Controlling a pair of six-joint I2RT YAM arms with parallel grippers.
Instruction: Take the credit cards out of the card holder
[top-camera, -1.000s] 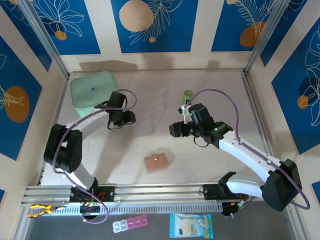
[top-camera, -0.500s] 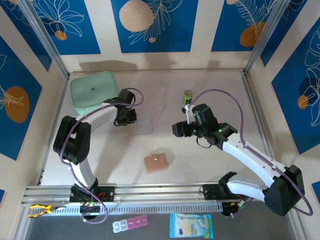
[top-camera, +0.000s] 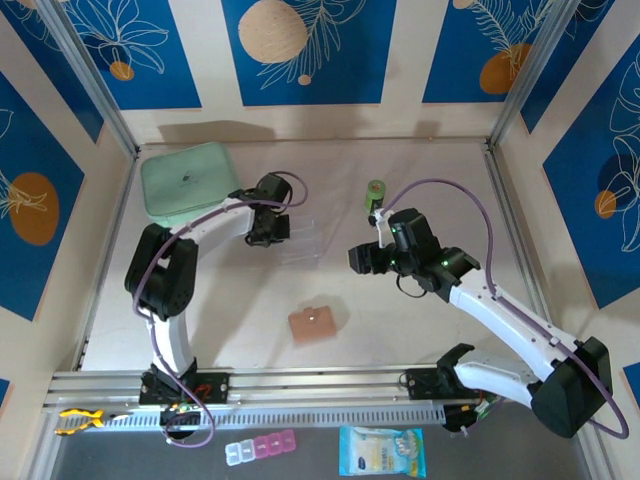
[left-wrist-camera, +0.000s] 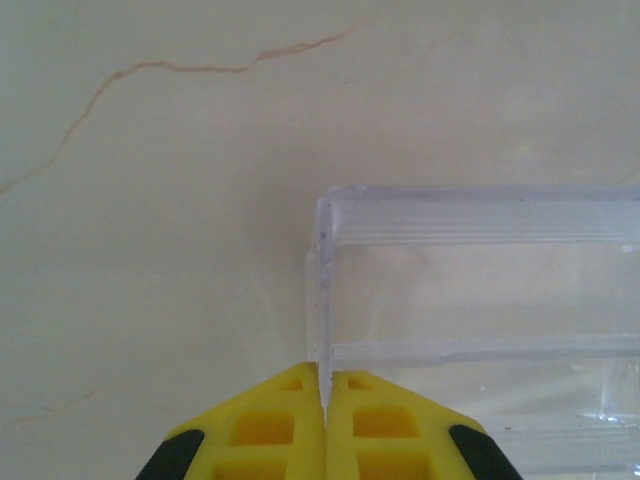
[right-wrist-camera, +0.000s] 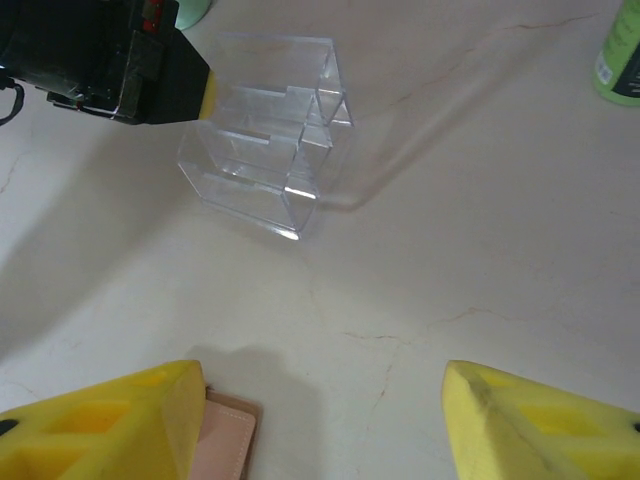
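Observation:
The card holder (top-camera: 313, 324), a small pinkish-tan wallet, lies flat and closed on the table's near middle; one corner of the card holder (right-wrist-camera: 225, 440) shows beside my right gripper's left finger. The credit cards are hidden. My left gripper (top-camera: 283, 228) is shut on the thin side wall of a clear plastic tiered stand (top-camera: 303, 238). In the left wrist view the left gripper (left-wrist-camera: 323, 385) pinches the edge of the clear stand (left-wrist-camera: 480, 300). My right gripper (top-camera: 362, 258) hangs open over bare table, right of the stand and beyond the wallet; nothing lies between the right gripper (right-wrist-camera: 320, 400) fingers.
A mint-green case (top-camera: 188, 177) lies at the back left. A small green bottle (top-camera: 376, 192) stands behind my right gripper, and this bottle (right-wrist-camera: 620, 55) shows at the upper right of the right wrist view. Metal rails border the table's sides and front.
My left gripper moved right to the clear stand and shut on its side wall. My right gripper drifted slightly right and stayed open. The wallet has not moved.

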